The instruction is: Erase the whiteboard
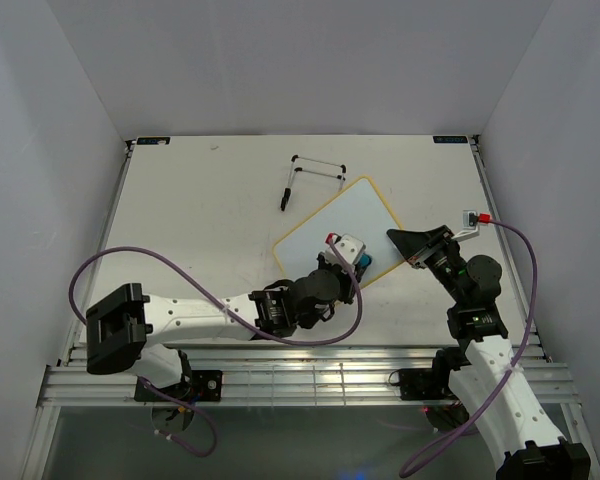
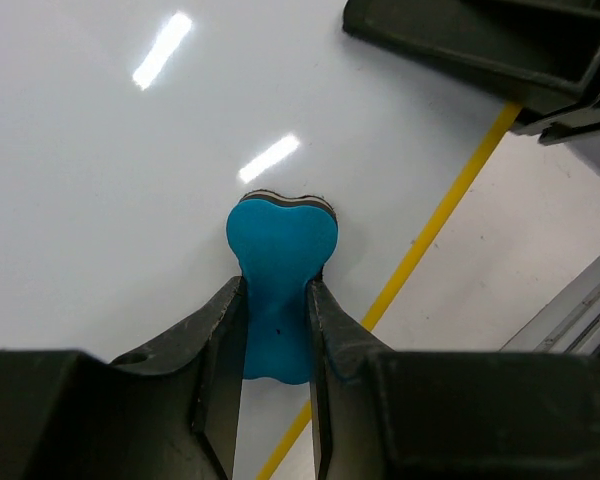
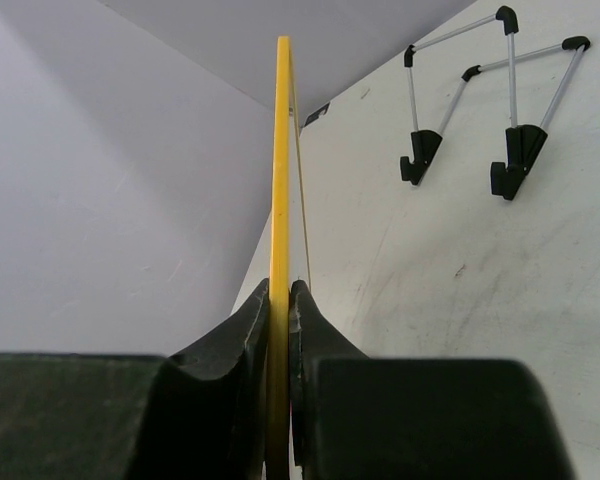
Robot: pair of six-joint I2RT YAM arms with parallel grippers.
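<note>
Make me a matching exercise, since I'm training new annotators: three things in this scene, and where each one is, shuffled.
Things:
1. blue eraser
2. whiteboard
3. wire stand

Places:
A. lying free on the table, beyond the board
B. pinched at its yellow edge by the right claw
C. gripped in the left claw, over the white surface

Pairs: 1-C; 2-B; 3-A

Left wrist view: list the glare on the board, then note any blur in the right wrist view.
Left wrist view: two bright streaks of glare on the whiteboard, above the blue eraser; right wrist view: the right gripper is dark and soft, the wire stand sharp.
</note>
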